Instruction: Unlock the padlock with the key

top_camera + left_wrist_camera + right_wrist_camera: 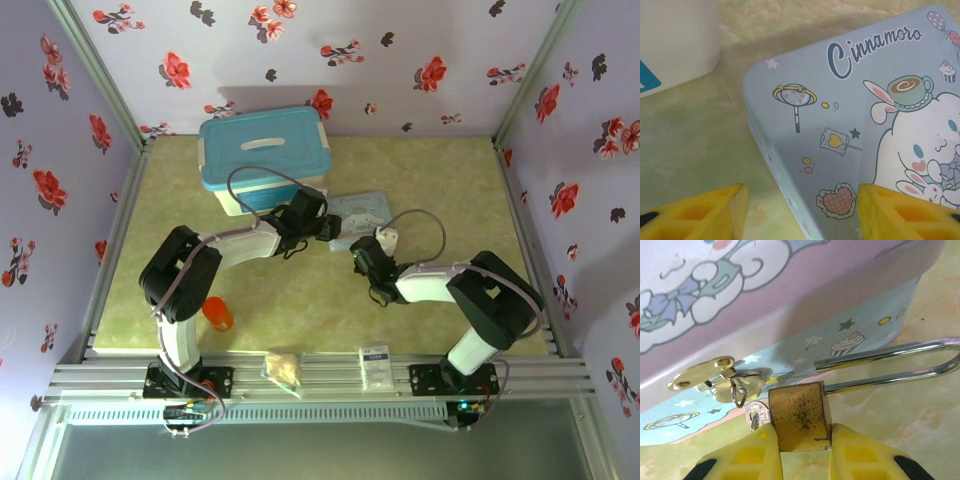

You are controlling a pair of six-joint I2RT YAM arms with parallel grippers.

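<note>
Right wrist view puts the padlock [800, 410] in the right gripper [802, 434]. Both yellow fingers press the sides of the brass body, so the grip is narrow and closed on the lock. The shackle [900, 360] runs out to the right, just beside the wall of the tin [790, 285]. A small silvery key [758, 414] sits against the left end of the body, on a small ring [740, 393]. From this angle I cannot tell whether its blade is in the keyhole or only lies alongside.

Left wrist view shows the left gripper [802, 205] spread wide and holding nothing, over a corner of the tin and apart from the lock.

The step in hand looks like taking the lock away from the tin to set it down; the shackle is already open. The next move probably calls for the right gripper to set the lock on the table and let go. No turn of the key is needed now.
</note>
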